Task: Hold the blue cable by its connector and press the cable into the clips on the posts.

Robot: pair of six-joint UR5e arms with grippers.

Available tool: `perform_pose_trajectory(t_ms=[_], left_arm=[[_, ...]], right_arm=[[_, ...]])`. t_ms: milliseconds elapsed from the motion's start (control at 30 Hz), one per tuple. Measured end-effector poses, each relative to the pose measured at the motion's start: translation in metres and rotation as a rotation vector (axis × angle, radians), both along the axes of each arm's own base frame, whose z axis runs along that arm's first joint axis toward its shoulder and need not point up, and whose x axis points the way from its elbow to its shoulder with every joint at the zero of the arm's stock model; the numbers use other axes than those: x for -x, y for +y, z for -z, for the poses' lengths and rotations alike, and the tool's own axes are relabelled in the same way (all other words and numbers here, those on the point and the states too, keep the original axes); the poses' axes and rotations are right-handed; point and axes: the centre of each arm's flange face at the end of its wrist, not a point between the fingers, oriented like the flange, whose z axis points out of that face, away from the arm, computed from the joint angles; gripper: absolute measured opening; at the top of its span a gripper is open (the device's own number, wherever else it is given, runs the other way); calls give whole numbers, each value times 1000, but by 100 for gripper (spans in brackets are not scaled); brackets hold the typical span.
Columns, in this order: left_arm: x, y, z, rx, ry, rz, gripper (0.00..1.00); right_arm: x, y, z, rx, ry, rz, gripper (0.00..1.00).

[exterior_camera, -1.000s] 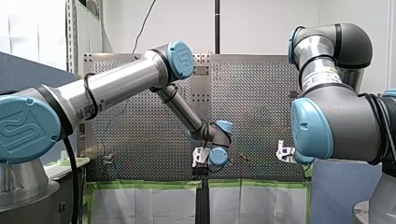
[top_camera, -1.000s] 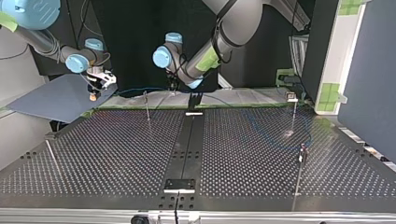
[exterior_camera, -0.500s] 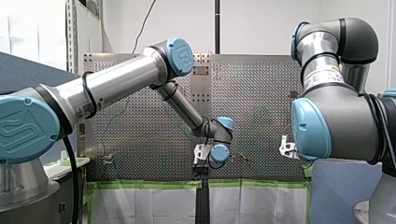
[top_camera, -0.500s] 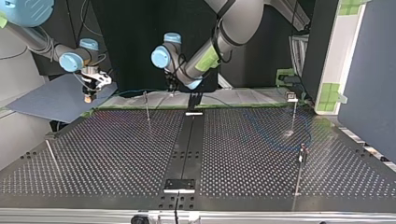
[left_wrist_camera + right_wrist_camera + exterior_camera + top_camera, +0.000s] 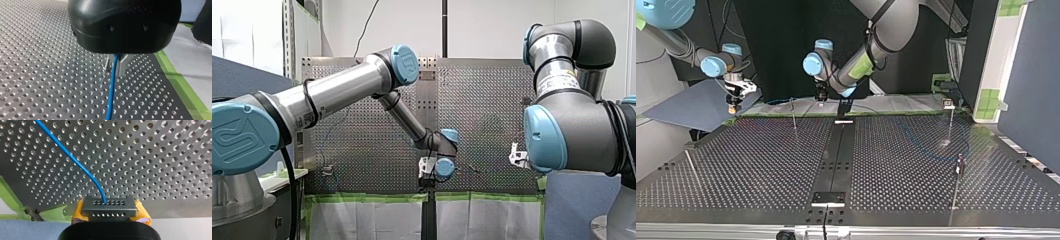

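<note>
The right end effector [image 5: 110, 213], yellow-padded, is clamped on the grey perforated connector block [image 5: 109, 205] of the thin blue cable [image 5: 75, 162]. It sits out at ten o'clock in the top view, past the edge of the perforated metal bench [image 5: 761, 165]. The left end effector [image 5: 115, 67], near twelve o'clock, pinches that cable just above the bench.

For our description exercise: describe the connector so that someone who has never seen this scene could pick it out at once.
Find the perforated table, then my right gripper at the top view's left. Between its yellow pads sits the connector: the one grey block there, with two rows of small holes and the blue cable coming out of it.
</note>
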Motion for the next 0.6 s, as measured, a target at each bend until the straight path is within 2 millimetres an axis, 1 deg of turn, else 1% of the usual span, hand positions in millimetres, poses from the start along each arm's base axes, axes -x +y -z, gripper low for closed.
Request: perform_pose_trajectory(t_ms=[300, 400, 533, 600], left_arm=[[-11, 1, 10, 8, 1, 7, 0], [-18, 1, 7, 17, -6, 2, 0], [-28, 3, 3, 29, -15, -4, 0], [-33, 5, 1, 34, -17, -8, 0]], right_arm=[[-4, -4, 5, 21, -3, -11, 0], [-6, -6, 9, 19, -3, -14, 0], [-8, -6, 23, 4, -3, -17, 0], [-9, -7, 26, 2, -3, -18, 0]])
